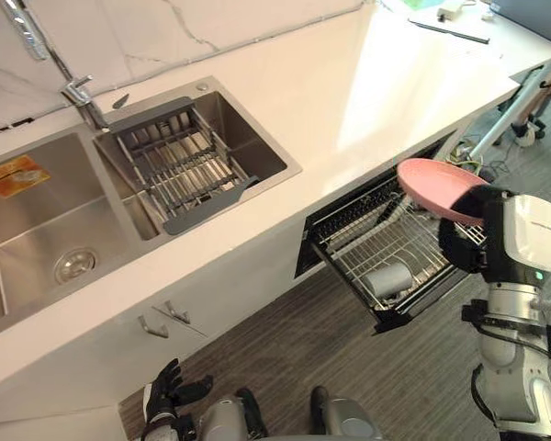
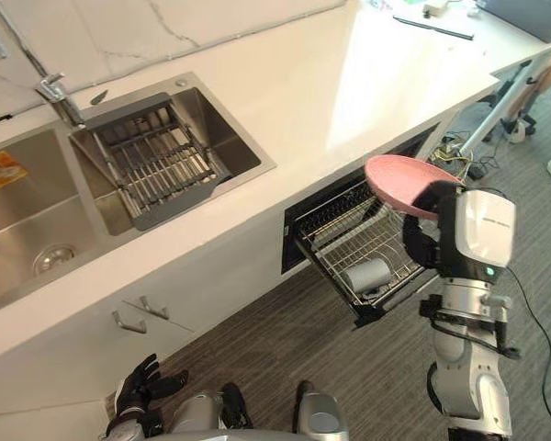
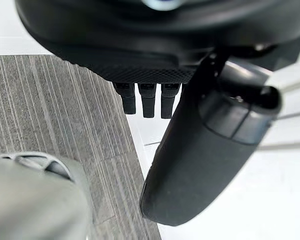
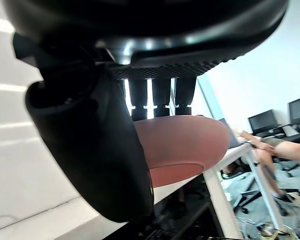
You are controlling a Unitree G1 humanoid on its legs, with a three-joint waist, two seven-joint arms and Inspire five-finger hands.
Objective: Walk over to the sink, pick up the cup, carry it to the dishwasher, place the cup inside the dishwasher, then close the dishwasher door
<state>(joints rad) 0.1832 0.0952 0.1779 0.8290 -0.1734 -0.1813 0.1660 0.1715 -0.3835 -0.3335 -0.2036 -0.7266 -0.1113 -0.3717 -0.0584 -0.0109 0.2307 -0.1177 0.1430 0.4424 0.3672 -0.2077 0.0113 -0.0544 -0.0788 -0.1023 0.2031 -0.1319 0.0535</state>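
My right hand [image 1: 461, 244] is raised over the pulled-out dishwasher rack [image 1: 353, 262] and pinches the rim of a pink bowl [image 1: 436, 188] between thumb [image 4: 90, 150] and fingers [image 4: 160, 95]. The bowl [image 4: 190, 145] is tilted, with its underside toward the wrist camera. A silver metal cup [image 1: 388, 278] lies on its side in the wire rack, below the bowl. Low by the cabinet front hangs my left hand [image 1: 170, 390], its fingers [image 3: 147, 102] straight and holding nothing.
The double steel sink [image 1: 37, 220] is set in the white counter [image 1: 349, 92], with a grey drying rack [image 1: 179, 165] over its right basin and a faucet [image 1: 78, 92] behind. Cabinet handles [image 1: 165, 317] stick out below. A person's arm [image 4: 290, 150] and office chairs are beyond the counter's end.
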